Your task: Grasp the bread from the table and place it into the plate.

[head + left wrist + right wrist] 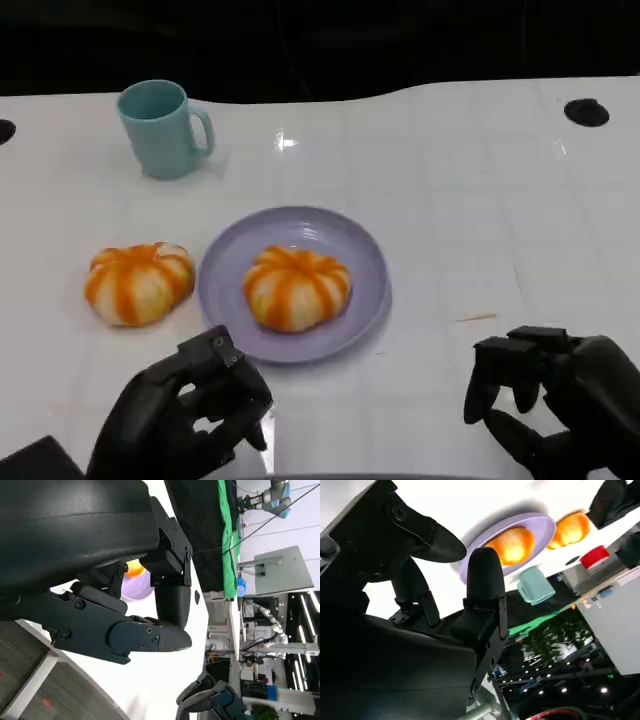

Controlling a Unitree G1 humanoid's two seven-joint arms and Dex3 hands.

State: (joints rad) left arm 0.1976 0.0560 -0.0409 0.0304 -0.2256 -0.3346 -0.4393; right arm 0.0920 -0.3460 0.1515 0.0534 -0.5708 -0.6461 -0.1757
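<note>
bread (297, 287) on plate (222, 290) | left hand (185, 415) empty, fingers closed | right hand (555, 398) likewise

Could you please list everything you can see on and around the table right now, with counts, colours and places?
bread on plate: one, orange and white striped, lying in the plate
bread on table: one, orange and white striped, on the table just left of the plate, near the left hand
plate: one, lilac, middle of the table
mug: one, teal, upright at the far left, handle to the right
table: one, white, glossy
left hand: one, black, at the near edge in front of the plate, holding nothing
right hand: one, black, near right, fingers closed, holding nothing
</note>
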